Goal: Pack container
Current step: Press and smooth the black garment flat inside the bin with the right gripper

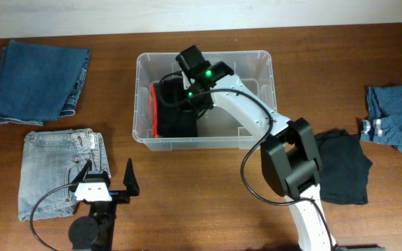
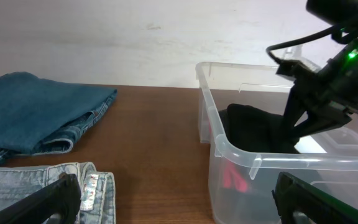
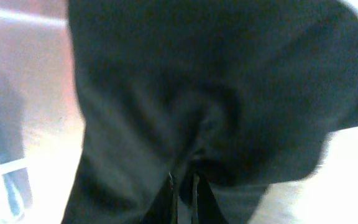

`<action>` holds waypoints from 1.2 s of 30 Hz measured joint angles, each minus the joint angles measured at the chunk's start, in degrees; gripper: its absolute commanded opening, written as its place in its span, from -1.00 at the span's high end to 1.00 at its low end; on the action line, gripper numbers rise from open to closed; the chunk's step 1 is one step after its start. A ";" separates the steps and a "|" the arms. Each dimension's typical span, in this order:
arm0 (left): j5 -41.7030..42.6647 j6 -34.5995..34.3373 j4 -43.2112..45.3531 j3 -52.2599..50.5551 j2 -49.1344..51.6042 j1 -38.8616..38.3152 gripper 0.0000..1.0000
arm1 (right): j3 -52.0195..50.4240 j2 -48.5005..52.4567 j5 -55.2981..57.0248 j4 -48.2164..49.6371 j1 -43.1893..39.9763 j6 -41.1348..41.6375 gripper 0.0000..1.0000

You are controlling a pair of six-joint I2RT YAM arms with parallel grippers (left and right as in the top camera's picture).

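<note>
The clear plastic container (image 1: 265,70) stands at the table's middle back; it also shows in the left wrist view (image 2: 241,155). Inside it lie a red garment (image 1: 150,104) and a black garment (image 1: 174,115). My right gripper (image 1: 192,96) reaches down into the container and is shut on the black garment (image 3: 185,112), pinching a fold between its fingertips (image 3: 183,180). My left gripper (image 1: 110,180) is open and empty, near the front left, above the table beside light folded jeans (image 1: 54,171).
Dark blue folded jeans (image 1: 40,80) lie at the back left. A black garment (image 1: 340,167) lies right of the container, and a blue denim piece (image 1: 395,118) at the far right.
</note>
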 measured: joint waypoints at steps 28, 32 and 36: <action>0.00 0.00 0.00 0.00 0.00 0.00 -0.99 | 0.28 4.35 1.31 5.97 -5.20 0.44 0.92; 0.00 0.00 0.00 0.00 0.00 0.00 -0.99 | 0.28 4.35 -0.87 5.86 -5.20 -0.28 0.92; 0.00 -0.02 0.00 0.00 0.00 0.00 -0.99 | 0.48 4.35 -0.63 3.80 -5.18 -1.01 0.92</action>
